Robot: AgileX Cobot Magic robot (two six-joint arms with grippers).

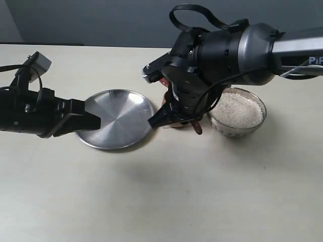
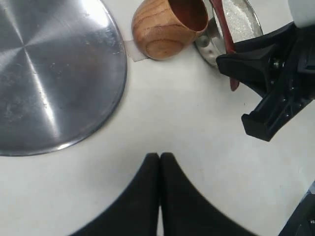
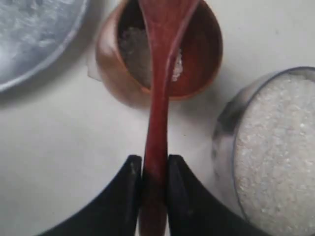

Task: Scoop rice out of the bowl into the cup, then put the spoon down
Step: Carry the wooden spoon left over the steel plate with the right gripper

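Two tools over pale surface. Left tool hovers at plate edge, fingers pressed together, nothing held. Wooden cup just right of plate, some rice inside. Right tool clamps spoon handle; scoop end above and beyond cup mouth. Steel bowl just right of cup, filled with rice nearly to rim.

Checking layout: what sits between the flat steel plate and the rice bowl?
The wooden cup, with the spoon held over it by the right gripper; clearest in the left wrist view.
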